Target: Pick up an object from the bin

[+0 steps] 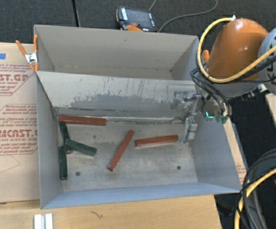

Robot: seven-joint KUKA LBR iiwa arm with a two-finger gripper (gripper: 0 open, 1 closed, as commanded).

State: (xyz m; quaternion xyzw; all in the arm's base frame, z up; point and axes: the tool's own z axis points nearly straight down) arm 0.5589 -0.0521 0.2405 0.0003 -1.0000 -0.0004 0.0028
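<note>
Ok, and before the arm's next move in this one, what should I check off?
1. Gripper is down inside the bin, near its right side: ok.
2. A target is close by: the flat red-brown stick lies with its right end next to the gripper: ok.
3. Gripper is centred over that stick: not ok, it stands off the stick's right end.
4. Stick is free of its neighbours: ok, it lies apart from the slanted stick and far from the green pieces.
5. Clearance between the gripper and the bin's right wall: cannot tell.
</note>
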